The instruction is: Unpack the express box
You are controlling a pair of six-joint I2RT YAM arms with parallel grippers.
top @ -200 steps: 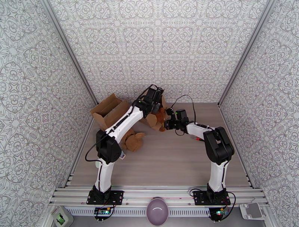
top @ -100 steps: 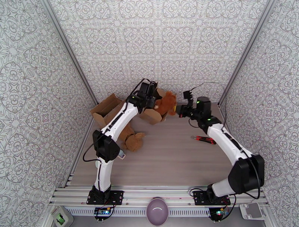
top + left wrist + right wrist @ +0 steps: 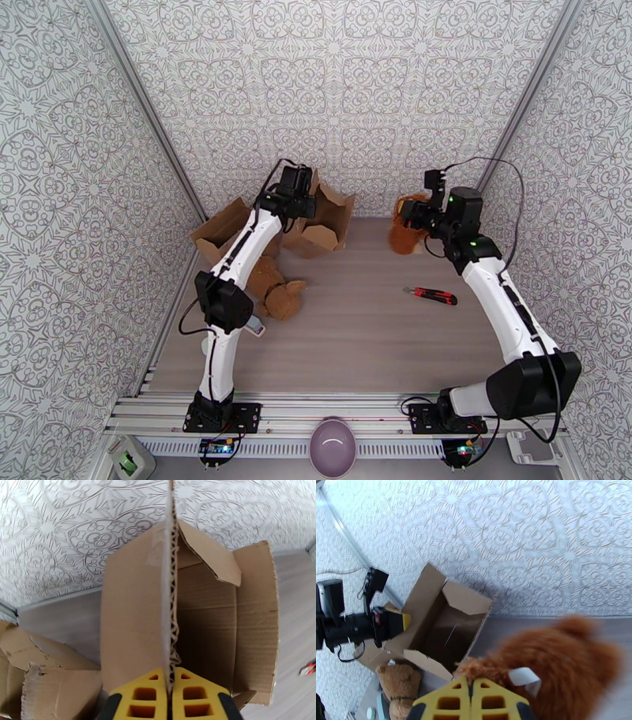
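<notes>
The open express box [image 3: 325, 223] of brown cardboard sits tipped near the back wall. My left gripper [image 3: 295, 195] is shut on its flap. In the left wrist view the yellow fingers [image 3: 148, 695] pinch the flap's corrugated edge [image 3: 170, 610], and the inside of the box [image 3: 213, 630] looks empty. My right gripper [image 3: 416, 211] is shut on a reddish-brown teddy bear [image 3: 406, 230], held well right of the box by the back wall. The right wrist view shows the bear [image 3: 557, 665] with a white tag [image 3: 523, 676] against the right gripper [image 3: 470, 682], and the box [image 3: 446, 634] farther left.
A second open cardboard box [image 3: 227, 230] lies at the back left. A tan teddy bear [image 3: 278, 294] rests on the table beside the left arm. A red utility knife [image 3: 430, 296] lies right of centre. A purple bowl [image 3: 332, 447] sits at the near edge.
My right gripper pulled the reddish-brown bear out of the box and carried it right and up. The left gripper lifted the box flap slightly back and left.
</notes>
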